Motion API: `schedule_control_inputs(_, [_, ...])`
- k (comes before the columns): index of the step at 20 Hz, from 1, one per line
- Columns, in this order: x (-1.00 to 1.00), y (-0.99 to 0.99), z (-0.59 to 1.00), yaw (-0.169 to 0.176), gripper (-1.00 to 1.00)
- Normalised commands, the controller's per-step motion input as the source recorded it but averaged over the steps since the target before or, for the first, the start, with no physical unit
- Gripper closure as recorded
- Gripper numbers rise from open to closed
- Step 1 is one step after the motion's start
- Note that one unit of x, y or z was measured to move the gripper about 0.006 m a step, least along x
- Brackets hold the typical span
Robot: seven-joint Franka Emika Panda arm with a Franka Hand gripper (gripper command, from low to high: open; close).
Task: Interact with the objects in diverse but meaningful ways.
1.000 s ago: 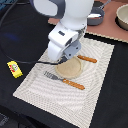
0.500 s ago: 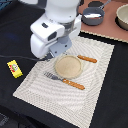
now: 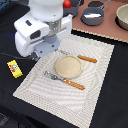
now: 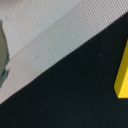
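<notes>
- Exterior view: my arm's white housing [image 3: 42, 30] hangs over the far-left corner of the striped placemat [image 3: 95, 85] as this view shows it; my fingers are hidden beneath the housing, so I cannot tell whether they are spread or closed.
- On the placemat lies a tan round plate [image 3: 67, 66], with an orange-handled knife [image 3: 86, 59] on its far side and an orange-handled fork [image 3: 65, 80] on its near side.
- The yellow packet with red marks [image 3: 14, 68] lies on the dark bench [image 3: 20, 107], apart from the placemat, toward the exterior view's left of my housing.
- Far beyond my arm, a grey-blue saucepan [image 3: 92, 16] sits on a brown surface [image 3: 107, 31], a red tomato [image 3: 66, 4] shows just past my housing, and a beige bowl [image 3: 123, 16] stands at the exterior view's right edge.
- Wrist view: one of my fingers shows at the left edge. I see the placemat's edge [image 4: 45, 45] running diagonally over the dark bench [image 4: 65, 95] and a slice of the yellow packet [image 4: 121, 80] apart from that edge.
</notes>
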Motion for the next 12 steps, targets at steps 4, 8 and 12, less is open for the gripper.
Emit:
schedule_control_inputs(4, [-0.92,-0.27,-0.17,-0.07,-1.0])
schedule_control_inputs(8, [-0.95,-0.21,-0.16,-0.086,-1.0])
schedule_control_inputs(12, [-0.98,-0.17,-0.22,-0.081,-1.0])
